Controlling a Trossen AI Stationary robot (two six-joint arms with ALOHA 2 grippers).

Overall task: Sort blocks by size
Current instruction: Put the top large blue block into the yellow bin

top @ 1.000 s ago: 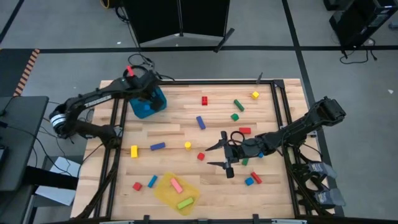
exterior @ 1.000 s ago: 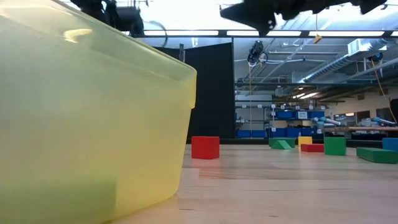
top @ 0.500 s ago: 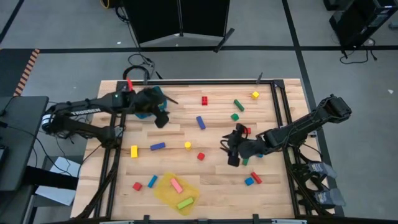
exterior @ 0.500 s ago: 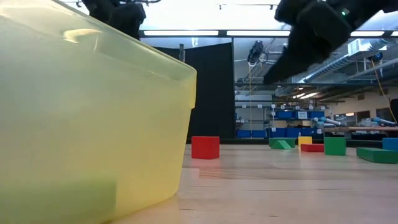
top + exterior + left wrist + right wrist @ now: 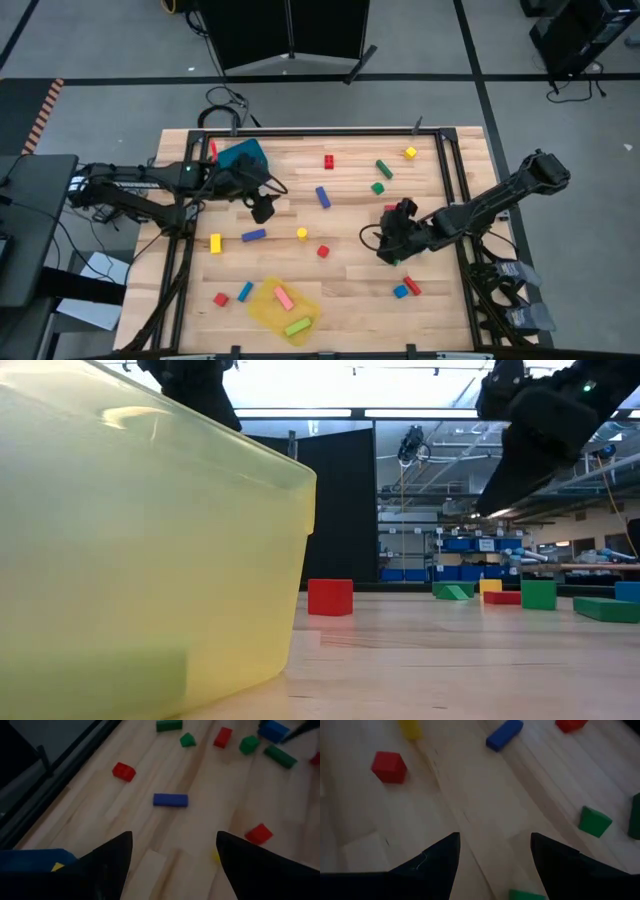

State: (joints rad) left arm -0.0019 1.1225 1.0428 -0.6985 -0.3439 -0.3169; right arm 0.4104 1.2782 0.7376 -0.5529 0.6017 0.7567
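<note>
Left gripper [image 5: 172,865]: fingers spread wide, nothing held, blue bar [image 5: 170,800] ahead of it | Right gripper [image 5: 492,865]: wide open, empty, red cube [image 5: 389,767] ahead, green cube [image 5: 594,821] off to one side | blocks scattered on table [image 5: 290,215]

The bin [image 5: 240,157] stands at the table's [image 5: 340,300] far left corner. The tray [image 5: 268,312] sits at its near edge, holding two blocks [image 5: 290,312].

Yellow tray [image 5: 150,560] fills left; red cube [image 5: 330,597] mid-table; green block [image 5: 538,594] far right.
</note>
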